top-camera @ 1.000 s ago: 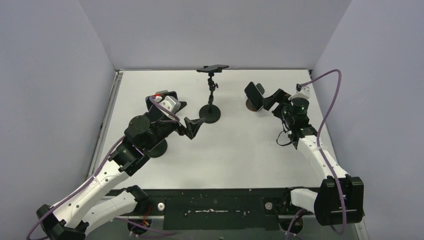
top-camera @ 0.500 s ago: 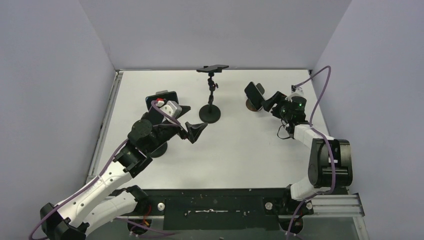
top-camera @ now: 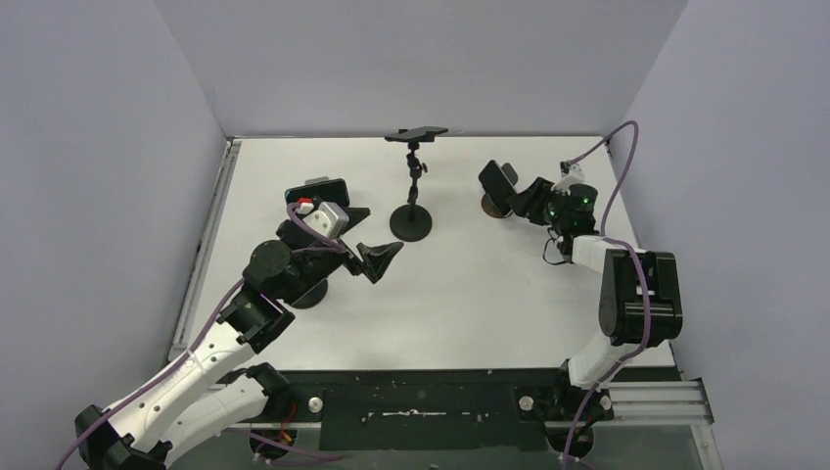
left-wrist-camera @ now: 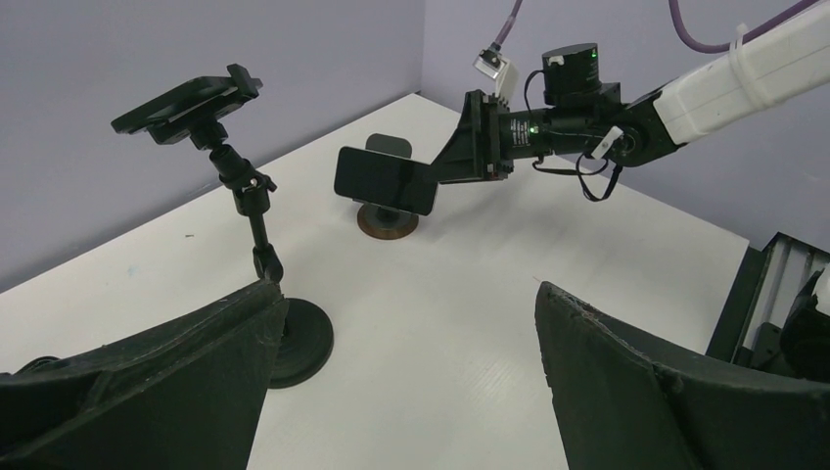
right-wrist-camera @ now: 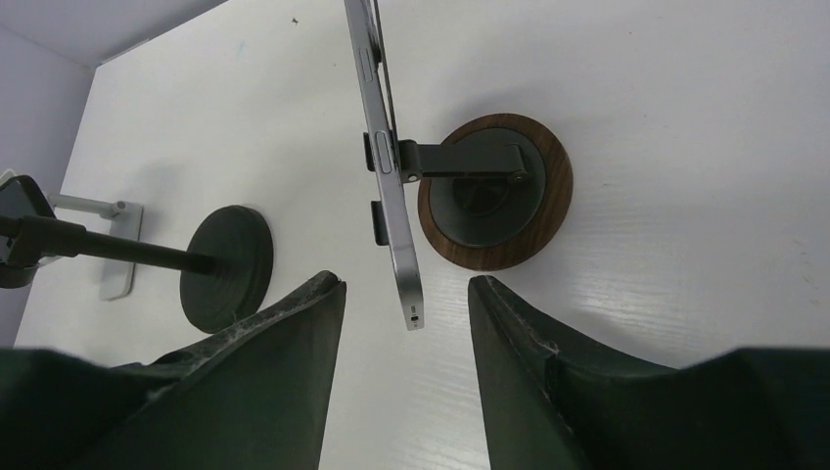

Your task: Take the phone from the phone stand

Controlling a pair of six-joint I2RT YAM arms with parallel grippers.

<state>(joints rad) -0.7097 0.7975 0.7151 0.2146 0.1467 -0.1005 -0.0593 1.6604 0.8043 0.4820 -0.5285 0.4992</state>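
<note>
A dark phone (top-camera: 497,185) sits on a small stand with a round wooden base (top-camera: 486,207) at the back right. In the right wrist view the phone (right-wrist-camera: 390,186) shows edge-on, held by the stand's arm above the base (right-wrist-camera: 548,196). My right gripper (right-wrist-camera: 406,294) is open; its fingertips flank the phone's lower end without touching it. It shows in the top view (top-camera: 517,198) just right of the phone. My left gripper (top-camera: 379,257) is open and empty above the table's middle left, pointing towards the phone (left-wrist-camera: 384,182).
A black tripod stand (top-camera: 412,221) with a clamp on top (top-camera: 416,133) stands at the back centre. Another phone (top-camera: 317,186) on a stand with a round black base (top-camera: 311,292) sits behind my left arm. Walls close the table on three sides.
My right arm has folded back at the elbow and its gripper has closed in on the phone. My left gripper has stayed almost where it was.
</note>
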